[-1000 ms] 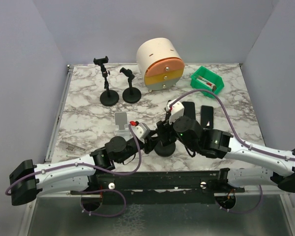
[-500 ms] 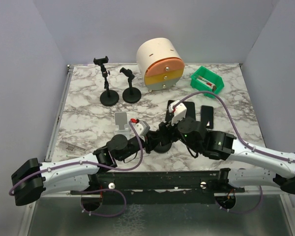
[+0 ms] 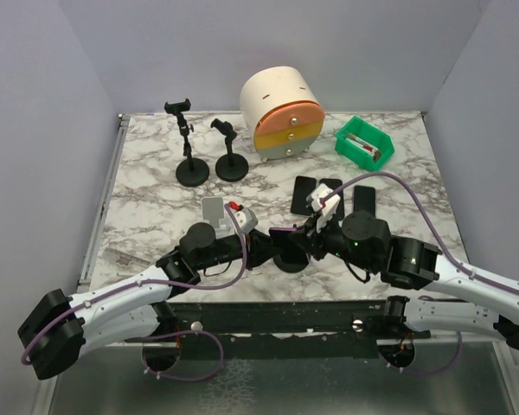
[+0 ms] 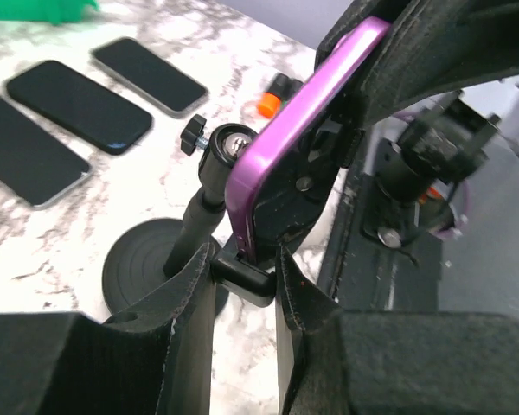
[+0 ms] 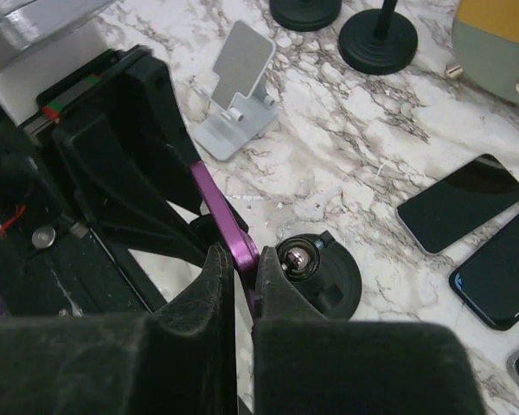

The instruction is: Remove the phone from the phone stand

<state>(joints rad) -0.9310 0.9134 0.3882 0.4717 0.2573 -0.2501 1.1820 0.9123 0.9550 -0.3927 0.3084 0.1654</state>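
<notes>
- Left pincer [image 4: 242, 285]: your arm is held well above the tabletop [image 3: 147, 207], fingers closed on the phone stand's [image 4: 199, 216] clamp.
- Right pincer [image 5: 243, 277]: reaching in from the opposite side, pinching the phone [image 5: 225, 216] by its edge.
- Phone: purple, tilted, bottom edge in that clamp.

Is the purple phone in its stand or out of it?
In. The purple-cased phone sits tilted with its lower edge in the black stand's clamp, and the right tool pinches its edge.
</notes>
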